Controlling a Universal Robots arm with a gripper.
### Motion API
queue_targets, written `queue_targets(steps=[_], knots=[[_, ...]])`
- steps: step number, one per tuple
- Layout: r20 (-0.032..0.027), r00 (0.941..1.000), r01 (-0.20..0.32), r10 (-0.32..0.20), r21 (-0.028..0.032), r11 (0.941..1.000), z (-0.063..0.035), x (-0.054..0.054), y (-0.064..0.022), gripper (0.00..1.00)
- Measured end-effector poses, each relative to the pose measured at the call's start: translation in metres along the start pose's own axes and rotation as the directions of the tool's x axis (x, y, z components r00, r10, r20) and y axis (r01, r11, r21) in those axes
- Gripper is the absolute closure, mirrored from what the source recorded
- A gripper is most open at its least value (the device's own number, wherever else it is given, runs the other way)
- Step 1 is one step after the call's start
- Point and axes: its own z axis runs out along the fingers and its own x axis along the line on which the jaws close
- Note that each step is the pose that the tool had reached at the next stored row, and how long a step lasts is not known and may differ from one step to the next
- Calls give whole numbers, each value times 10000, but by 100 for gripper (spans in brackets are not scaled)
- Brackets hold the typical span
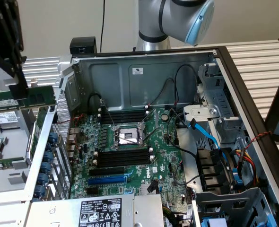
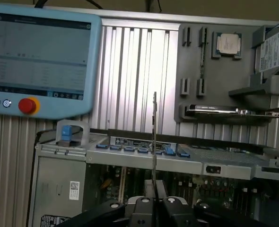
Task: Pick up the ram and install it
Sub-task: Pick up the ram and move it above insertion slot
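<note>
The gripper [image 2: 154, 205] is pinching the ram [image 2: 154, 137] tight. In the wrist view the ram looks like a thin stick seen from its edge. It pokes out from the gripper over the rim of the open computer case [image 1: 144, 75]. In the exterior view the green ram is held up on the exterior view's left, outside the case, above a gray parts tray [image 1: 14, 142]. The black memory slots [image 1: 123, 158] on the motherboard [image 1: 165, 161] are well apart from it. A control screen [image 2: 40, 52] with a red button [image 2: 28, 105] sits near the case.
</note>
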Motion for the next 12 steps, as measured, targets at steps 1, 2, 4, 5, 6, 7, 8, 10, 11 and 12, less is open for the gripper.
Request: queue_targets(steps=[1, 2, 4, 5, 6, 7, 8, 10, 11, 12], knots=[[4, 10000, 0, 0, -1, 10000, 0, 3, -45, 87], [10, 10000, 0, 0, 0, 10000, 0, 6, -89, 87], [19, 10000, 0, 0, 0, 10000, 1, 12, -183, 87], [22, 10000, 0, 0, 1, 10000, 1, 14, -226, 87], [26, 10000, 0, 0, 1, 10000, 2, 17, -271, 87], [27, 10000, 0, 0, 1, 10000, 1, 19, -317, 87], [29, 10000, 0, 0, 1, 10000, 2, 22, -362, 87], [31, 10000, 0, 0, 2, 10000, 4, 28, -455, 87], [30, 10000, -1, 1, 1, 10000, 4, 30, -500, 87], [31, 10000, -1, 1, 1, 10000, 5, 33, -546, 87]])
